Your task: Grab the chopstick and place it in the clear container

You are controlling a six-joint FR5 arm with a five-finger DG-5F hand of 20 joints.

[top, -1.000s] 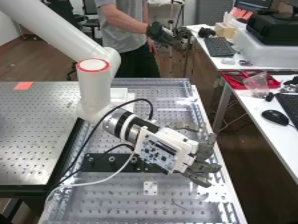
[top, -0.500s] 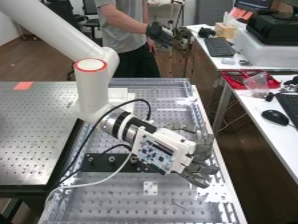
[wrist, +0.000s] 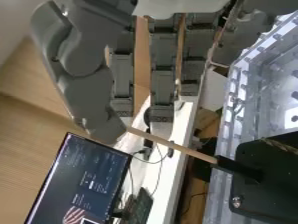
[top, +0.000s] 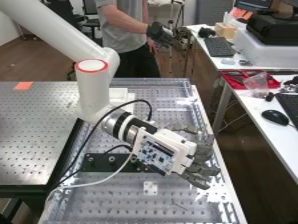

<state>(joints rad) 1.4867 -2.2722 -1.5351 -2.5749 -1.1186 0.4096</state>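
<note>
One chopstick is what we find at our hand, seen close up in the wrist view. We have the hand closed on it in a pinch: the thumb lies over its pale wooden end, with the tip of the nearest of the fingers right beside. From there the stick runs at a slant across that view to its dark, thicker end, which overlaps the black plate. We cannot tell whether that end touches the plate.

In the high view, our arm comes in from the upper left and the hand reaches out over the perforated bench, near its long edge, beside the desks. A circuit board sits on the back of the hand, and a black cable and a white one loop beside the wrist.

On the desks we see a mouse, a red tray and a keyboard; the wrist view takes in a monitor.
</note>
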